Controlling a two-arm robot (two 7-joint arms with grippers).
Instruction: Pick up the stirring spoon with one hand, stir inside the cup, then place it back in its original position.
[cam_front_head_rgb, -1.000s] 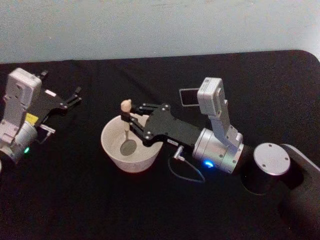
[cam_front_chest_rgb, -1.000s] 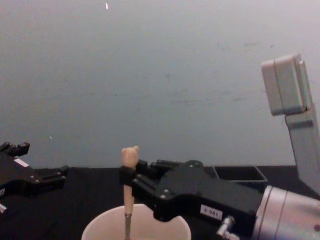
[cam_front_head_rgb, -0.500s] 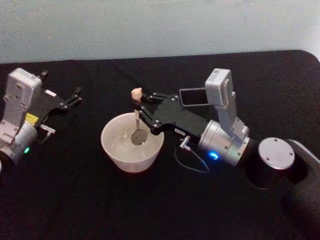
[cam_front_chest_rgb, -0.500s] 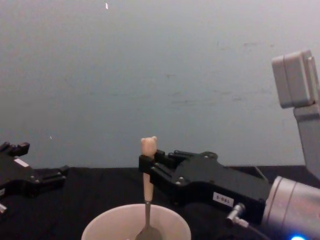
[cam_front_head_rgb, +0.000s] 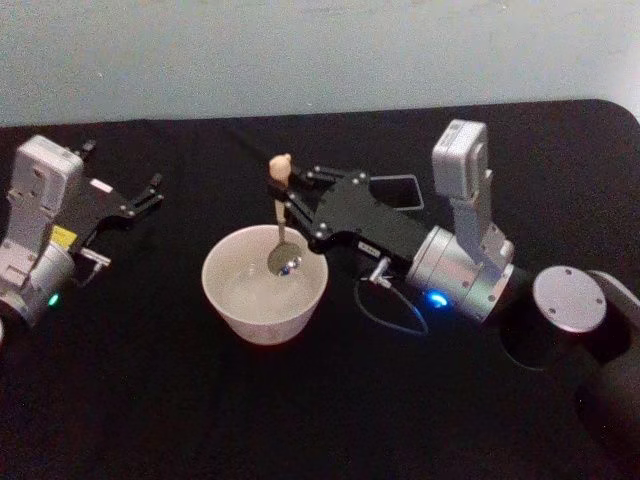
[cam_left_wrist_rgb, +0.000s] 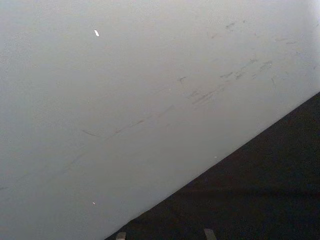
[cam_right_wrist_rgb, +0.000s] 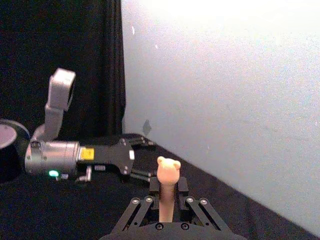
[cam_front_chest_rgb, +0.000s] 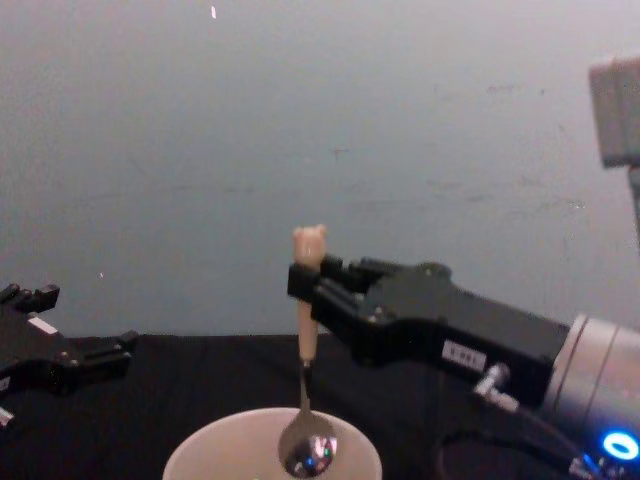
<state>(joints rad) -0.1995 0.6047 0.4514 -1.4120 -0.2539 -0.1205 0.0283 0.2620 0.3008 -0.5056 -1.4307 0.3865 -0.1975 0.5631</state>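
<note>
Head view: the right pincer (cam_front_head_rgb: 290, 207) is clenched on the beige handle of the spoon (cam_front_head_rgb: 279, 215). The spoon is upright, its metal bowl just inside the cup (cam_front_head_rgb: 215, 295) near the far rim. The dark box (cam_front_head_rgb: 404, 187) sits behind that pincer. The left pincer (cam_front_head_rgb: 124, 166) lies spread open at the left of the counter (cam_front_head_rgb: 150, 400).

Chest view: the spoon's bowl hangs at about rim level.

Right wrist view: the bear head stands above the gripping fingers.

Nothing legible: the small white label (cam_front_chest_rgb: 462, 353) on the black right gripper (cam_front_chest_rgb: 304, 286) and the yellow sticker (cam_front_head_rgb: 62, 237) on the left gripper (cam_front_head_rgb: 122, 170) cannot be read.
</note>
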